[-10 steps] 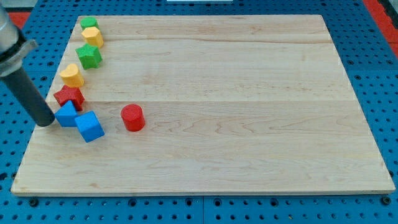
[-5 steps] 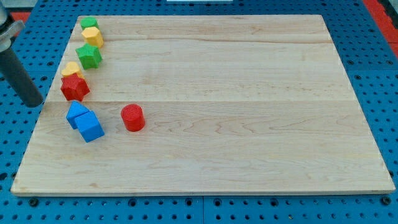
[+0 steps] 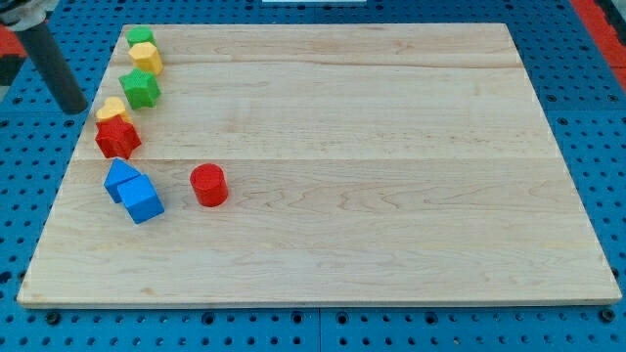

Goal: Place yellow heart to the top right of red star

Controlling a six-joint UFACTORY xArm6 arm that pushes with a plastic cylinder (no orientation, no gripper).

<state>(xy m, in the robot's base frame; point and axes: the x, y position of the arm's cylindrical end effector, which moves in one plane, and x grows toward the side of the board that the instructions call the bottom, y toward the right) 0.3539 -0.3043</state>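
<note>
The yellow heart [image 3: 111, 108] lies near the board's left edge, touching the top of the red star [image 3: 117, 137], which partly covers it. My tip [image 3: 74, 108] is off the board's left edge, just left of the yellow heart and apart from it.
A green block [image 3: 141, 37], a yellow block [image 3: 147, 58] and a green star [image 3: 141, 88] run down the left side above the heart. Two blue blocks [image 3: 124, 177] [image 3: 143, 199] touch each other below the red star. A red cylinder [image 3: 208, 185] stands to their right. The wooden board [image 3: 391, 147] lies on a blue pegboard.
My tip has moved from beside the blue blocks up along the left edge, off the board. Early on the red star slid up against the yellow heart and one blue block shifted right.
</note>
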